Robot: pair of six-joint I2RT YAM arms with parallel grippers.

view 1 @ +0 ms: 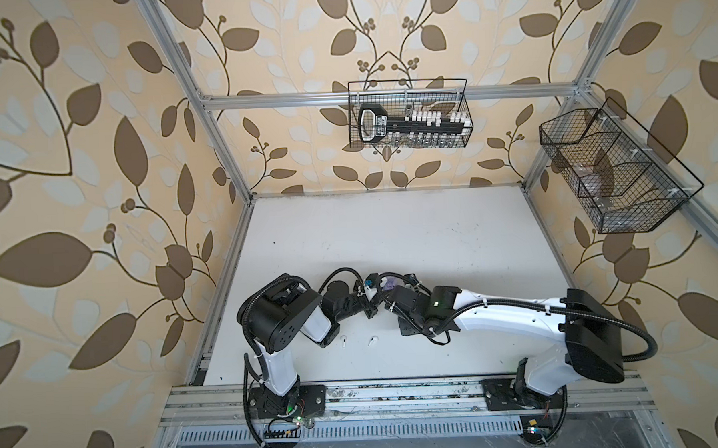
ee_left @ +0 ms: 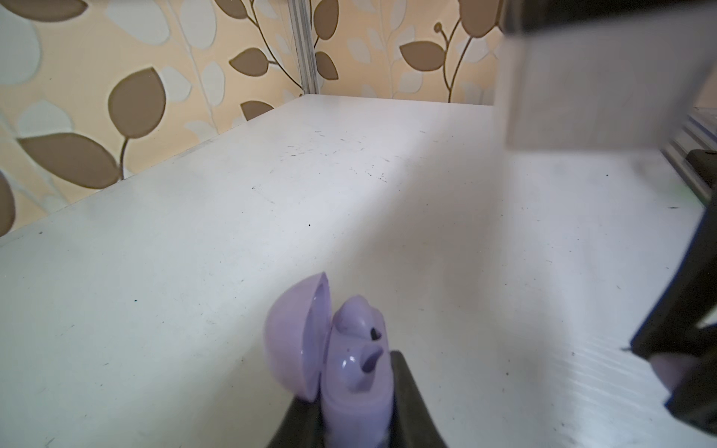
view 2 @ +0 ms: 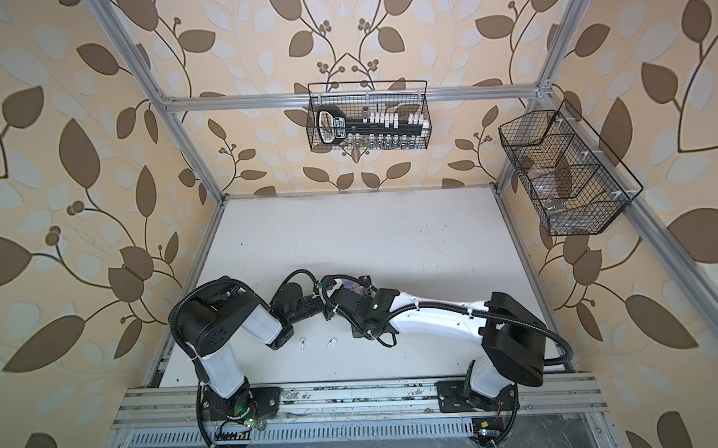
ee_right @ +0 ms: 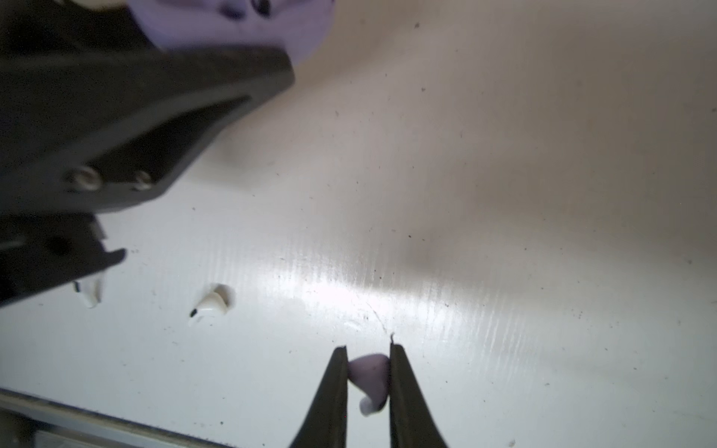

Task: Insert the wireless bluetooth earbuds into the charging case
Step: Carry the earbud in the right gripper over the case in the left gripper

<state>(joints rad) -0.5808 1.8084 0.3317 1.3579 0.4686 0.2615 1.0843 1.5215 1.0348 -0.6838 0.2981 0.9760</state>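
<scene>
The label on the black handled tool [view 1: 373,123] in the black wire basket [view 1: 467,104], upper centre in both top views, is too small to read. Lower centre on the white table [view 1: 391,232] lie 2 white stemmed plastic earbuds [view 1: 343,341], side by side. In the left wrist view, bottom centre, the left gripper [ee_left: 351,403] clamps 1 round lavender plastic charging case [ee_left: 349,378], lid open, 1 seated lavender earbud [ee_left: 355,316] inside. In the right wrist view, bottom centre, the right gripper [ee_right: 368,351] pinches 1 more lavender stemmed earbud [ee_right: 372,378], apart from the case.

Lavender case [ee_left: 351,388], lavender earbud [ee_right: 371,378], white earbud [ee_right: 212,303]
</scene>
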